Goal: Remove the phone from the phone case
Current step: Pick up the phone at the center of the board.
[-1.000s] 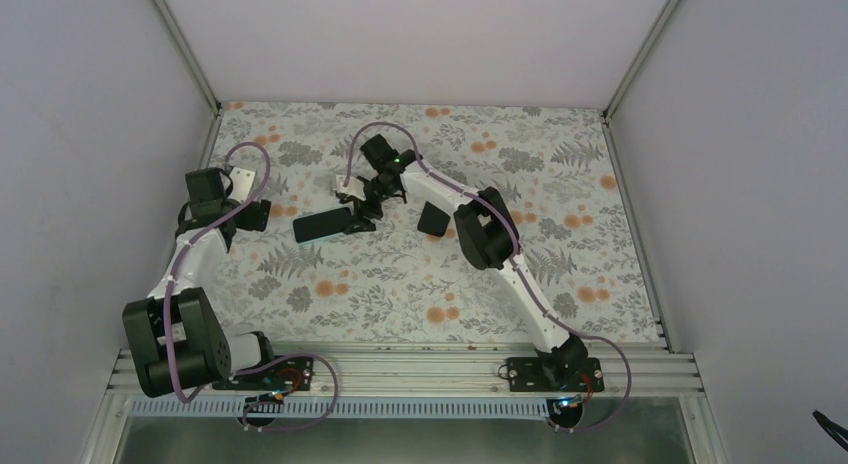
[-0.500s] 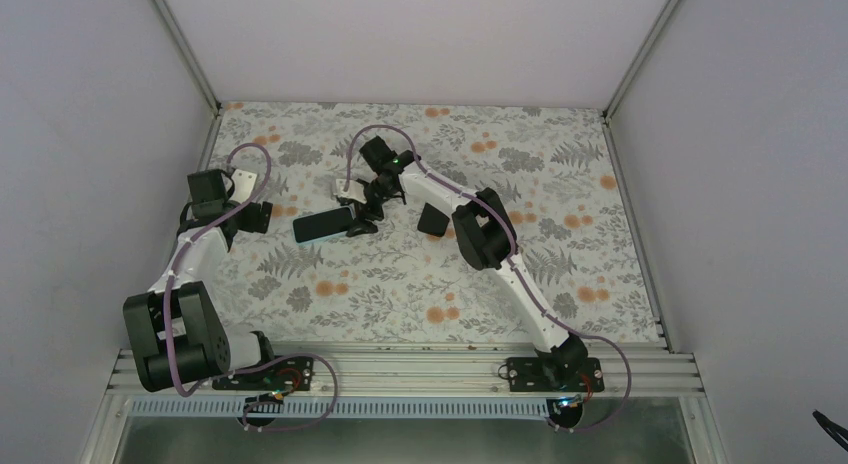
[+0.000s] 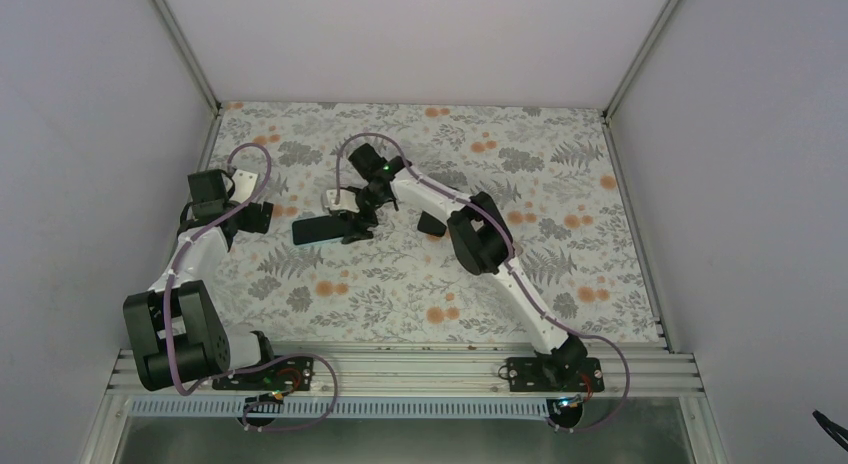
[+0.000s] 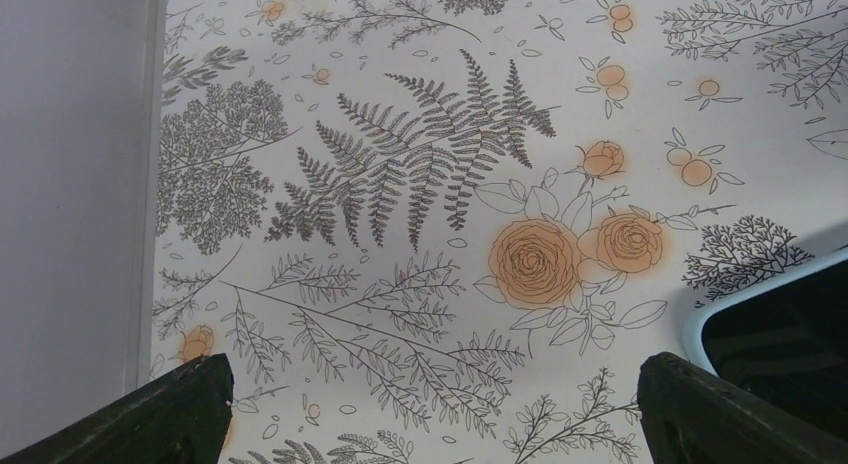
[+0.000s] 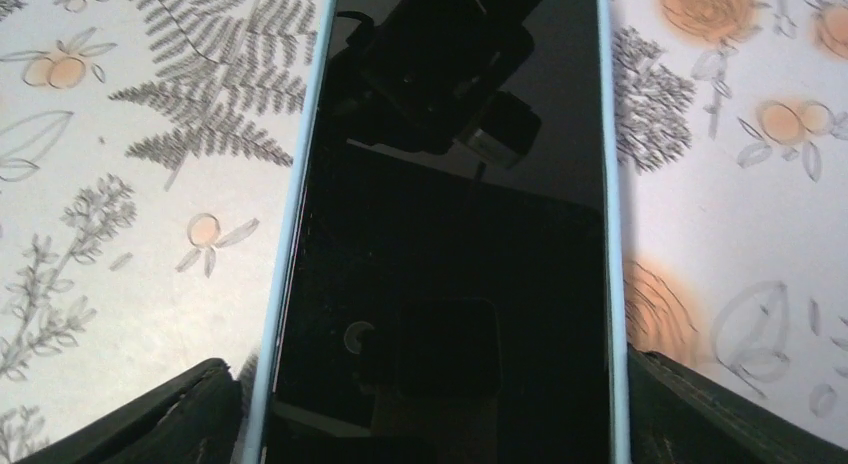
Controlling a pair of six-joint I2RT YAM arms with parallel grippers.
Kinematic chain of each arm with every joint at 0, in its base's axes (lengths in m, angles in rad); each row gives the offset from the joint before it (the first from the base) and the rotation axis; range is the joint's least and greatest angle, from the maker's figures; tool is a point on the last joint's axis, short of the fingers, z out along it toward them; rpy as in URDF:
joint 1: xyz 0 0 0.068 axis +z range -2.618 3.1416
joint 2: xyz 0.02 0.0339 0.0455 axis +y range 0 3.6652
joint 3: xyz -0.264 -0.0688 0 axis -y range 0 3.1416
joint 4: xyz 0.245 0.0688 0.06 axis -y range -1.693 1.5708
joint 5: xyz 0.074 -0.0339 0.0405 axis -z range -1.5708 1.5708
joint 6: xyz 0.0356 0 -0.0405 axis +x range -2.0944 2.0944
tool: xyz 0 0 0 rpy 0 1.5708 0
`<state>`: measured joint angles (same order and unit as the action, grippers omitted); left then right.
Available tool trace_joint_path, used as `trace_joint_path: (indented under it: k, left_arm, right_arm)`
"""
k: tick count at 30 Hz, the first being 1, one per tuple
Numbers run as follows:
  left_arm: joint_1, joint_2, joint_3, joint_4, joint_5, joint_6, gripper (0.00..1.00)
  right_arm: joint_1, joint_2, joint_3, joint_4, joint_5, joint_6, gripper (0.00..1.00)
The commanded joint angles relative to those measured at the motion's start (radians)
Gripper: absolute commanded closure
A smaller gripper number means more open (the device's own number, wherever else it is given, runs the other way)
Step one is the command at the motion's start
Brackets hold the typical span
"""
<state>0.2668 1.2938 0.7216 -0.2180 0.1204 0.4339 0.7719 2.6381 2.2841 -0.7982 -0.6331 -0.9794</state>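
The right end effector [image 5: 432, 409] now hangs over the phone [image 5: 450, 234], its dark fingers [image 5: 150, 414] apart and straddling the long sides at the bottom corners of the wrist view, not clamped. Over the last second it has shifted only slightly in the overhead frame, staying at the phone's right end. The phone has barely shifted and sits in its case [image 5: 609, 184], so extraction seems not yet begun.

The phone is a flat slab with a glossy black screen. The case is a thin pale-blue rim with rounded corners, probably soft. It lies left of centre on the desk [image 3: 560, 204], a matte floral print. The left end effector [image 4: 440, 414] waits spread over bare print.
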Motion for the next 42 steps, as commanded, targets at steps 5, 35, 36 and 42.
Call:
trace_joint_path:
  k: [5, 35, 36, 42]
  left_arm:
    - [0.006, -0.004, -0.011, 0.011, 0.018, 0.026, 0.00]
    - [-0.012, 0.365, 0.543, -0.949, 0.920, 0.482, 0.00]
    - [-0.012, 0.389, 0.563, -0.978, 0.943, 0.499, 0.00]
    - [-0.012, 0.428, 0.546, -0.924, 0.919, 0.400, 0.00]
  right_arm:
    - [0.055, 0.043, -0.026, -0.075, 0.142, -0.013, 0.29]
    - [0.067, -0.645, -0.677, 0.314, 0.274, 0.156, 0.39]
    - [0.067, -0.653, -0.678, 0.314, 0.279, 0.159, 0.39]
    - [0.069, -0.700, -0.682, 0.309, 0.285, 0.169, 0.39]
